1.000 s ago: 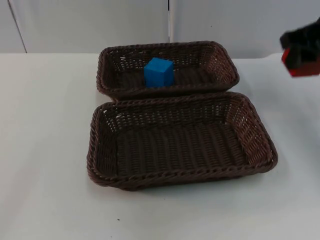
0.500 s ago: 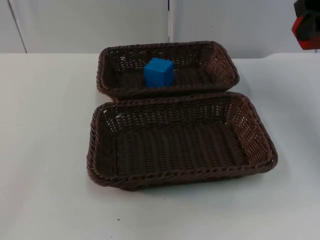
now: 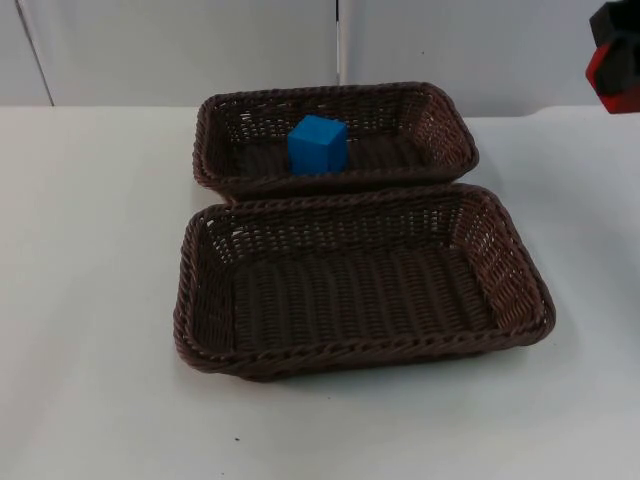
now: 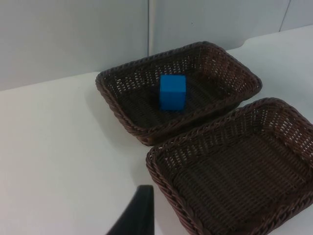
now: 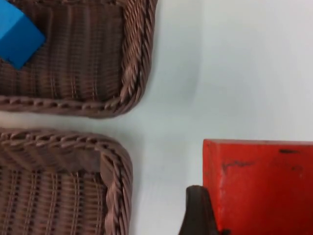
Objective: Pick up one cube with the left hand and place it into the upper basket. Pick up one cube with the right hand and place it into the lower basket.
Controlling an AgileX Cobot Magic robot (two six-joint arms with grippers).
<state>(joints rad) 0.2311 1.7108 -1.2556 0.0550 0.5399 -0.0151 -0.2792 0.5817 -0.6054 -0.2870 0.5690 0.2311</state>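
A blue cube [image 3: 318, 144] stands inside the upper wicker basket [image 3: 450, 125]; the left wrist view shows the same blue cube [image 4: 172, 92] in that basket [image 4: 117, 100]. The lower basket [image 3: 520, 270] holds nothing. High at the far right, beyond both baskets, my right gripper [image 3: 614, 58] is shut on a red cube [image 3: 610, 72]. In the right wrist view the red cube [image 5: 259, 186] hangs over bare table beside the basket corners, with a black finger [image 5: 195, 213] against its side. My left gripper [image 4: 138, 213] waits off to the left of the baskets, above the table.
The two brown baskets sit edge to edge in the middle of the white table [image 3: 90, 300]. A grey partition wall [image 3: 180, 50] closes the far side. Bare table lies to the left, right and front of the baskets.
The right gripper with the red cube has risen and shifted right over the last second, and is still moving. The baskets and the blue cube are unchanged.
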